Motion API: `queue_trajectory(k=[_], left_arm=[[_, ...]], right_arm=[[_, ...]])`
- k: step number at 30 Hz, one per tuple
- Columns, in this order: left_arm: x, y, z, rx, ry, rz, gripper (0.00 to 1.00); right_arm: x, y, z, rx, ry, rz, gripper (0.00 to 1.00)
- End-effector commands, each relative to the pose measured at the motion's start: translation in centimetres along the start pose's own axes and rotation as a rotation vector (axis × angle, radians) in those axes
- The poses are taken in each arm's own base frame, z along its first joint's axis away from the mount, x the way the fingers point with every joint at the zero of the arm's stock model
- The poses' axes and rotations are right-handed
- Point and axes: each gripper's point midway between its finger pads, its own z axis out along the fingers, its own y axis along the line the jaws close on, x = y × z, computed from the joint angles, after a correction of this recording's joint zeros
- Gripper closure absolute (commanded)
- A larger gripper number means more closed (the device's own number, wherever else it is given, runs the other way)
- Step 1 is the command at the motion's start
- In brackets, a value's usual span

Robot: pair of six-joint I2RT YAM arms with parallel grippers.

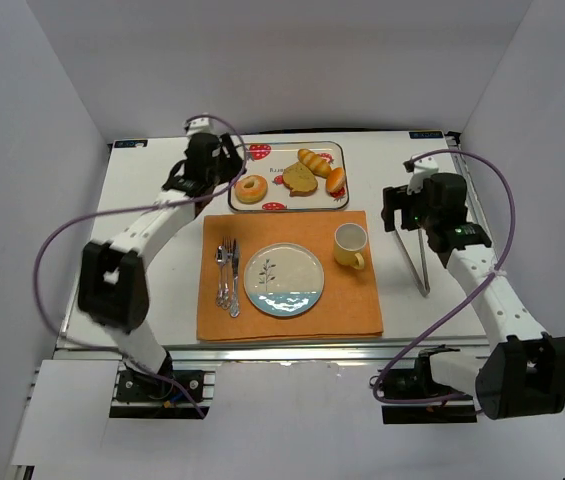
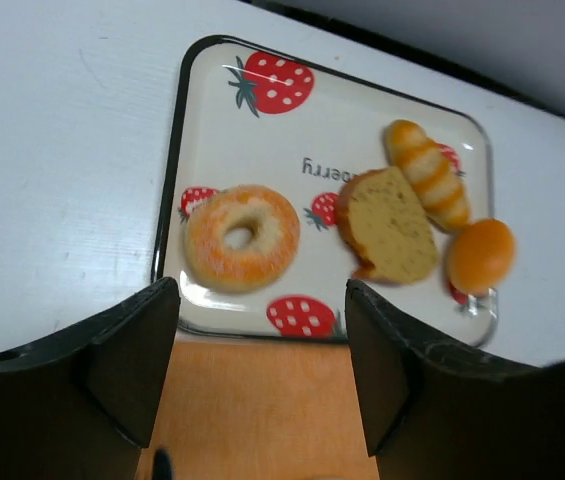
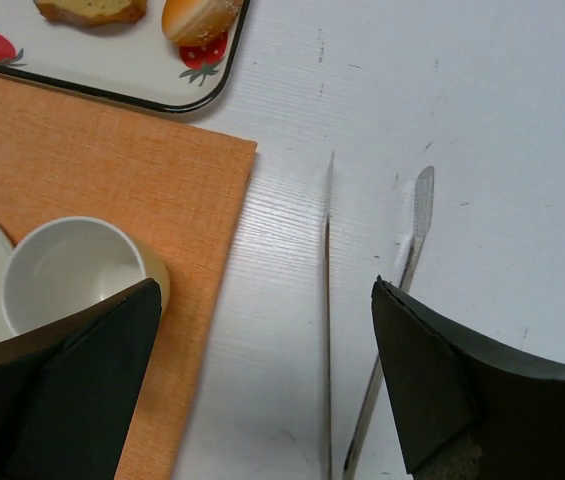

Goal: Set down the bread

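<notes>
A strawberry-print tray (image 1: 307,207) at the back holds a sugared donut (image 1: 251,189), a bread slice (image 1: 300,180), a striped roll (image 1: 314,160) and a round bun (image 1: 335,180). My left gripper (image 1: 227,172) is open and empty, above the tray's near left edge. In the left wrist view its jaws (image 2: 260,290) frame the tray's (image 2: 262,140) front rim. The donut (image 2: 207,245) lies just ahead and the bread slice (image 2: 387,225) to the right. A white plate (image 1: 284,280) sits empty on the orange mat (image 1: 292,325). My right gripper (image 1: 402,212) is open and empty.
A mug (image 1: 350,244) stands on the mat right of the plate, and cutlery (image 1: 228,275) lies to the plate's left. A pair of metal tongs lies on the table right of the mat, under my right gripper (image 3: 264,290). White walls enclose the table.
</notes>
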Motion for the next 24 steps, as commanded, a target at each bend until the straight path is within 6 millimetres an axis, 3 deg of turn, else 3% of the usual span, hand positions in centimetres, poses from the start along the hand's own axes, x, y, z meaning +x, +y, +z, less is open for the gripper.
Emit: queue_trajectory(k=[1,2,3,4,5,6,7,8,9,10,11,12,13,14,15,17,19,24], left_arm=[[-2.6,-0.3,-6.9,0.103,-0.098,-0.062,0.24],[-2.2,0.2,-7.9,0.104,-0.103,-0.069,0.27],[-3.1,0.3,-10.1,0.126,-0.138,-0.090,0.32],[-0.6,1.7,-10.5,0.106,-0.100,-0.086,0.58],[-0.1,2.3,-11.3,0.098,-0.100,-0.099,0.75],[-0.7,2.6,-13.1,0.112,-0.133,-0.115,0.89],[-0.2,3.1,-13.8,0.110,-0.135,-0.120,1.00],[1.8,4.4,-14.0,0.084,-0.108,-0.118,1.00],[2.2,4.8,-14.6,0.081,-0.111,-0.134,1.00],[1.9,5.0,-15.9,0.093,-0.137,-0.150,1.00],[3.6,6.0,-16.0,0.072,-0.113,-0.164,0.85],[4.0,6.4,-16.4,0.069,-0.113,-0.174,0.68],[3.9,6.7,-17.3,0.074,-0.133,-0.190,0.51],[5.5,7.7,-17.3,0.047,-0.110,-0.200,0.31],[5.8,8.1,-17.7,0.042,-0.111,-0.208,0.27],[7.0,9.1,-18.4,0.027,-0.110,-0.223,0.23],[7.7,9.8,-18.9,0.011,-0.105,-0.226,0.22],[8.5,10.2,-19.3,0.005,-0.084,-0.214,0.21]], right_arm=[[-0.8,-0.9,-0.4,-0.070,-0.043,-0.036,0.11],[-0.3,-1.8,-0.6,-0.099,-0.042,-0.099,0.15],[1.2,-1.4,-0.9,-0.160,0.008,-0.151,0.22],[1.7,-2.1,-1.0,-0.188,0.006,-0.189,0.35],[2.5,-2.5,-0.9,-0.220,0.019,-0.157,0.80],[3.1,-2.9,-0.8,-0.219,0.040,-0.139,0.98],[3.6,-3.3,-0.7,-0.215,0.054,-0.129,1.00],[4.5,-3.9,-0.4,-0.206,0.075,-0.124,1.00],[5.1,-4.2,-0.2,-0.195,0.089,-0.123,1.00],[5.5,-4.7,0.0,-0.179,0.100,-0.123,0.84],[6.8,-5.2,0.4,-0.157,0.139,-0.121,0.40],[7.5,-5.6,0.7,-0.137,0.161,-0.114,0.26],[8.1,-6.5,0.9,-0.092,0.185,-0.110,0.20],[9.3,-6.7,1.3,-0.082,0.225,-0.096,0.13],[10.0,-7.1,1.5,-0.061,0.246,-0.086,0.11],[11.3,-9.8,2.1,0.100,0.291,-0.066,0.11],[12.7,-10.6,2.4,0.145,0.336,-0.074,0.11],[15.8,-9.3,3.2,0.074,0.412,-0.037,0.11]])
